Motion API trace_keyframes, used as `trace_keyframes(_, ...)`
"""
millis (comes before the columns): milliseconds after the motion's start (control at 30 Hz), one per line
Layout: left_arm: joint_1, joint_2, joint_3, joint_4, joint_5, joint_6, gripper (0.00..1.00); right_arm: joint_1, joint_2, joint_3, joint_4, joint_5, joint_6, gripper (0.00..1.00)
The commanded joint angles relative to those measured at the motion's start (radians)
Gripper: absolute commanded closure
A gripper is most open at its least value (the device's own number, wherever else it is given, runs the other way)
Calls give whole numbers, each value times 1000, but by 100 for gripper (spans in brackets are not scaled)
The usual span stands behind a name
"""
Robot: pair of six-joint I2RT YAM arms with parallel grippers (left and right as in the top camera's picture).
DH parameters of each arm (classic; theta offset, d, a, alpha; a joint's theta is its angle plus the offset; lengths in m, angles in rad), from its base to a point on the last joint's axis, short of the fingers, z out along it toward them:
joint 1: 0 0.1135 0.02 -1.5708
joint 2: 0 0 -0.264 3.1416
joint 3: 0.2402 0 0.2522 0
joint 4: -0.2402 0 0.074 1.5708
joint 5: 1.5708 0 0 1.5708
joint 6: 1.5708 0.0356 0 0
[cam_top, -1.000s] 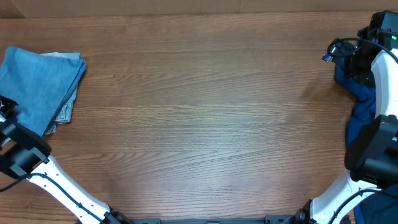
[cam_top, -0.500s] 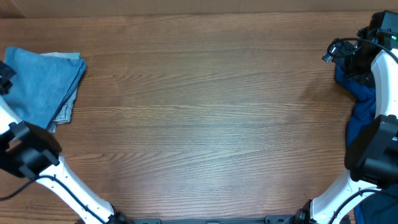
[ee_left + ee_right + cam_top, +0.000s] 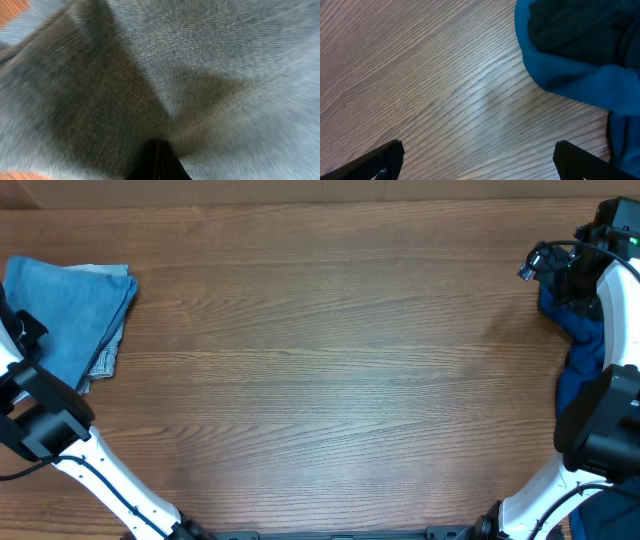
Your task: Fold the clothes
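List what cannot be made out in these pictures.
- Overhead: the left arm covers the lower left of the folded jeans, which run to the frame's edge.
- Left wrist: the jeans fill the frame, blurred. Only a dark tip of the left gripper shows, so any grip on cloth is unreadable.
- Overhead: the right arm hides much of the deep-blue top, so its shape is unclear.

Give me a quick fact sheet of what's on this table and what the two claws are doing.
Surface: brown wooden table
Left edge: folded stack of light-blue denim
Right edge: crumpled deep-blue garment
Left gripper: shut, close against the denim
Right gripper: open, over bare wood beside the deep-blue garment
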State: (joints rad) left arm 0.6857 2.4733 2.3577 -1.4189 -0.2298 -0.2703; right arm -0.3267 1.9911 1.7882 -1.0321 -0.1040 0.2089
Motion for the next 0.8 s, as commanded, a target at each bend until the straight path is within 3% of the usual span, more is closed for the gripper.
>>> trace_keyframes(0,61,14,-93,-7,-42,-82,96,-1,1,5,5,3,1,0)
trace_keyframes(100,100,14,-101,-9,-11,-104,96,-1,1,5,5,3,2,0)
trace_keyframes(233,88,2,-43,-11,178,-40,96,-1,1,5,5,3,2,0)
trace_keyframes(433,38,-92,100,-30,168,22,96,-1,1,5,5,3,2,0)
trace_keyframes(600,0,-79,90,78,167,160,96,-1,1,5,5,3,1,0)
trace_keyframes(767,-6,-72,80,180,85,162,96,-1,1,5,5,3,2,0)
